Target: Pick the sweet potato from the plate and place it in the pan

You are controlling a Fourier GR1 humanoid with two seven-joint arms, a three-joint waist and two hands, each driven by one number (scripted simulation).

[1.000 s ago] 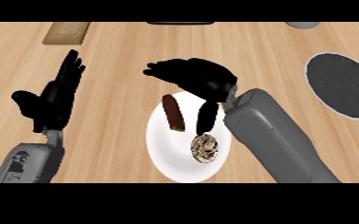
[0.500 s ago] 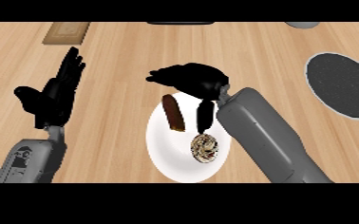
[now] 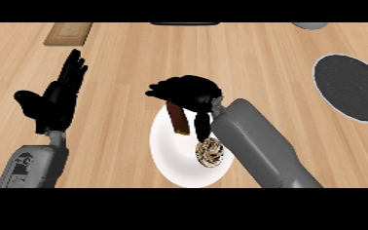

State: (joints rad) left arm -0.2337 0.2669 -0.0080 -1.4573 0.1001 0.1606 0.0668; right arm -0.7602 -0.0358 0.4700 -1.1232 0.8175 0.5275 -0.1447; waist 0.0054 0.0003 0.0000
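- Left hand (image 3: 52,102): held open and upright at the left edge, fingers straight, resting apart from the work.
- Sweet potato (image 3: 176,117): a brown stick lying on the far part of the white plate (image 3: 167,148), its upper end under the right hand, the rest showing just below the fingers.
- Right hand (image 3: 188,91): fingers extended out to the left over the sweet potato's upper end; a closed grasp cannot be confirmed.
- Step judged: grasping. Both sides should be enclosed before lifting.
- Pan (image 3: 343,85): well apart, to the hand's right.

Our right hand (image 3: 185,91) covers the top end of the sweet potato (image 3: 177,119). Far to its right, the picture's edge cuts off the pan (image 3: 343,85). Our forearm hides the plate's (image 3: 169,148) right rim.
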